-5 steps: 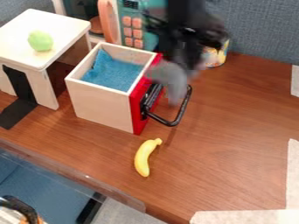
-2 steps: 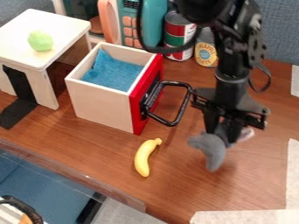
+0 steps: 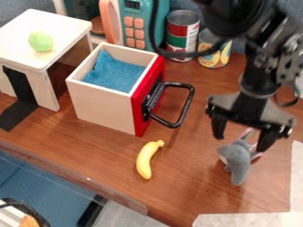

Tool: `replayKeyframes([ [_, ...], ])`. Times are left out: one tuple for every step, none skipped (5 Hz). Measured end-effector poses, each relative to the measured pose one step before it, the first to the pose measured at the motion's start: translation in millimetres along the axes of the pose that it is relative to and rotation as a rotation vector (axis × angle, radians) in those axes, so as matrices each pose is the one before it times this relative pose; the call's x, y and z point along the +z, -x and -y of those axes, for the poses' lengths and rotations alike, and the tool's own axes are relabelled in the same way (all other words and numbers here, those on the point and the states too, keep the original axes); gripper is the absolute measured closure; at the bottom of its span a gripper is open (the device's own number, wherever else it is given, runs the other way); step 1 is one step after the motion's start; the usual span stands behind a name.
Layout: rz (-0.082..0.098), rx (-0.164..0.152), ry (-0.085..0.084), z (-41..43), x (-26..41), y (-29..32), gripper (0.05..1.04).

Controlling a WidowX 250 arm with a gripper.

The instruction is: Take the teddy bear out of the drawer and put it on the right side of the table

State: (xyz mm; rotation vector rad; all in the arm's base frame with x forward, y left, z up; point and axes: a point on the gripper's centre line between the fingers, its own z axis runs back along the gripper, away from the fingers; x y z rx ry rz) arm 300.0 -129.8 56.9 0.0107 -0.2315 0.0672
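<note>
Release is looking like the step in hand: your claw (image 3: 244,133) is hanging open, its fingers standing apart around the top of the grey plush toy (image 3: 238,162), which is resting out of the drawer (image 3: 106,106), at that drawer's four o'clock on the right side of the surface (image 3: 183,181). The next move is probably calling for you to be lifting straight up without snagging the plush. Your arm (image 3: 257,75) is coming in from one o'clock, its wrist pointing down and leaning slightly toward seven o'clock.

Banana (image 3: 148,160) before drawer (image 3: 104,105); cloth (image 3: 115,73) inside drawer.
</note>
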Motion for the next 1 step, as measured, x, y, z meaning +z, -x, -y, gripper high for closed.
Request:
replayKeyframes([
  [0.0158, 0.0711, -0.0021, -1.23, 17.27, -6.16, 0.078],
])
